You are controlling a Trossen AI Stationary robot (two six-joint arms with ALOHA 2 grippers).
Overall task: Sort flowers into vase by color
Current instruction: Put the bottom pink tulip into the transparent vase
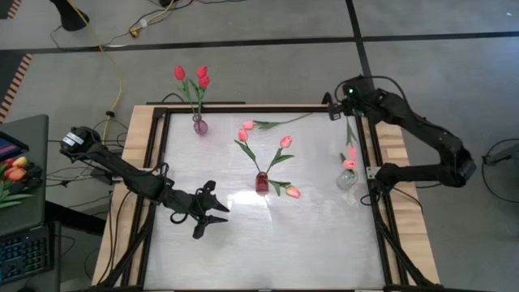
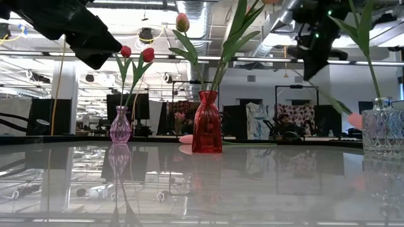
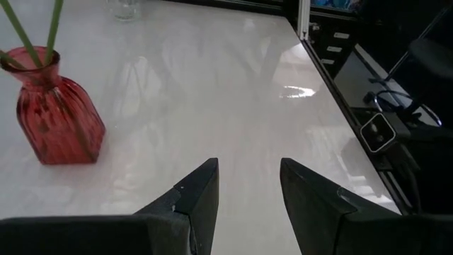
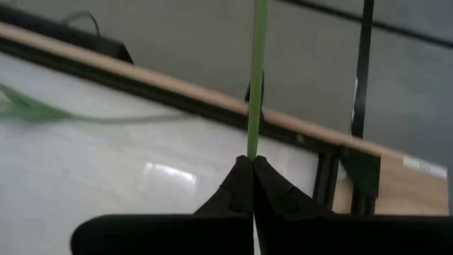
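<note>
The right claw (image 4: 252, 164), closed on a pink flower's stem (image 4: 256, 78), should bring it over the clear vase (image 1: 346, 179) and lower it straight into the neck, while the left claw (image 1: 212, 215) waits open over the worktop (image 1: 268, 243).

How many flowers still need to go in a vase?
Done: three red tulips stand in the purple glass vase, pink ones in the red glass vase. In hand: the right tool pinches a pink tulip's green stem beyond the clear glass vase. Left: one pink tulip lying on the white table. The left tool is empty.
</note>
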